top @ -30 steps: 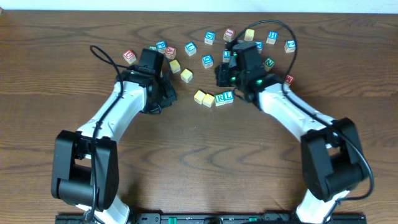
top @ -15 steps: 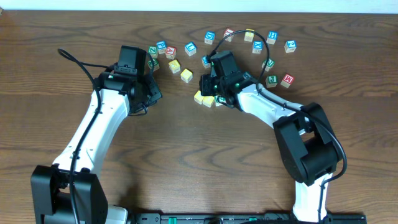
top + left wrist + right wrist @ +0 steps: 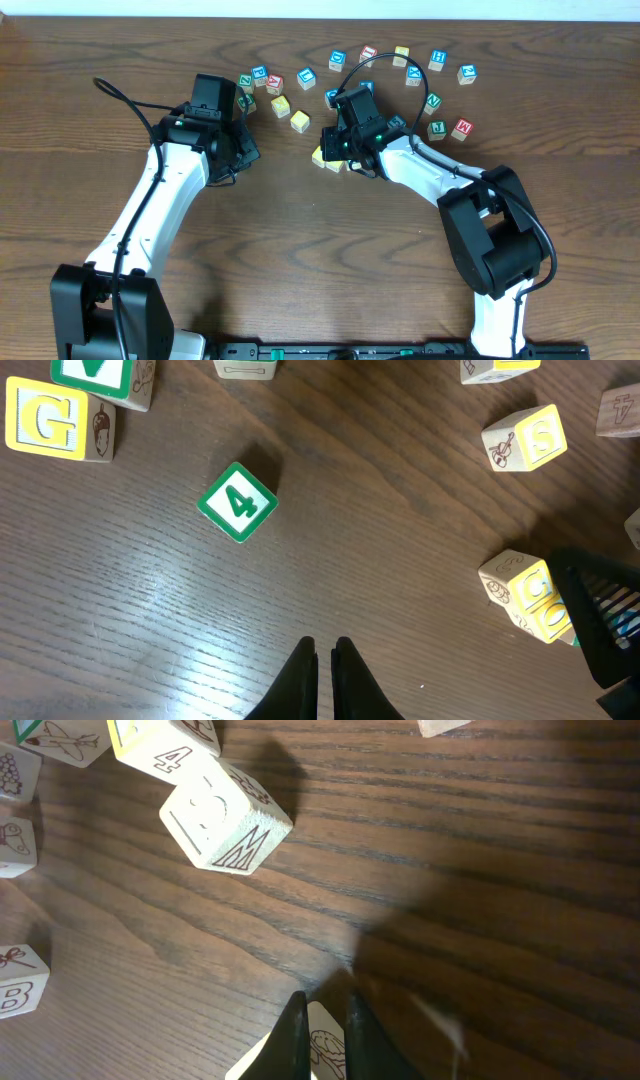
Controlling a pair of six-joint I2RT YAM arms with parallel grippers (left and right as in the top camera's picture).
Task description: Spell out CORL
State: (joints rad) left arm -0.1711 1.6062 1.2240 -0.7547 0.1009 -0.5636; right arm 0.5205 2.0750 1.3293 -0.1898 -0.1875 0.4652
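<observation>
Left fingers (image 3: 302, 685) are pinched shut on nothing, over bare table (image 3: 420, 510). Right fingers (image 3: 290, 1038) are just a slit apart, tips right at a pale cube (image 3: 322, 1055), can't tell if touching. Yellow C cube (image 3: 520, 580) and O cube (image 3: 548, 622) sit side by side mid-table, a bit toward the far edge.

1. Green 4 cube (image 3: 238, 503): on the table (image 3: 400, 560), ahead-left of the left end effector (image 3: 323, 650)
2. Yellow G cube (image 3: 58, 422): farther ahead-left
3. Pale M-sided cube (image 3: 225, 820): ahead-left of the right end effector (image 3: 320, 1005)
</observation>
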